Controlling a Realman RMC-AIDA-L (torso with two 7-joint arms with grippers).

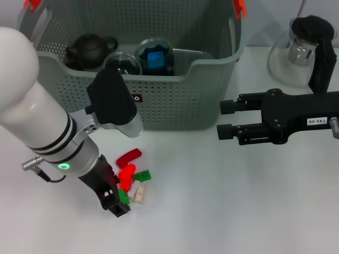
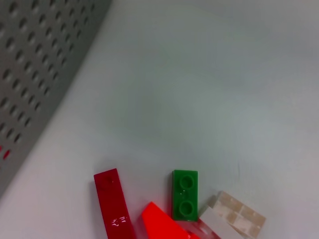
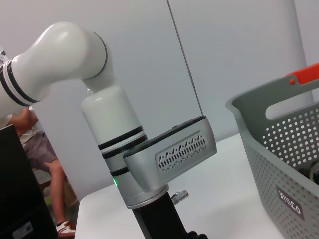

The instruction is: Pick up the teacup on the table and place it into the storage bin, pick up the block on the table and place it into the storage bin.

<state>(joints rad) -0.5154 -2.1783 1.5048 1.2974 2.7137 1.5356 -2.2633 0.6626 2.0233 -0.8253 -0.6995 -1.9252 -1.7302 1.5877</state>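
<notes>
The blocks (image 1: 132,177) lie in a small heap on the tabletop (image 1: 222,211) just in front of the storage bin (image 1: 175,100); a teacup (image 1: 154,57) already sits inside it. The left gripper (image 1: 117,203) is down at the heap, its spread not discernible. It should close on one block only, squarely. The right gripper (image 1: 226,119) hangs open beside the bin. The head and left wrist views separate the dark red bar (image 2: 114,204) from the green plate (image 2: 185,194).

The head camera looked down from above onto the table (image 1: 222,211) and bin (image 1: 175,100). The left wrist camera sat close over the blocks (image 2: 185,195), sharing them and the bin wall with it. The right wrist camera faced sideways toward the left arm (image 3: 114,124).
</notes>
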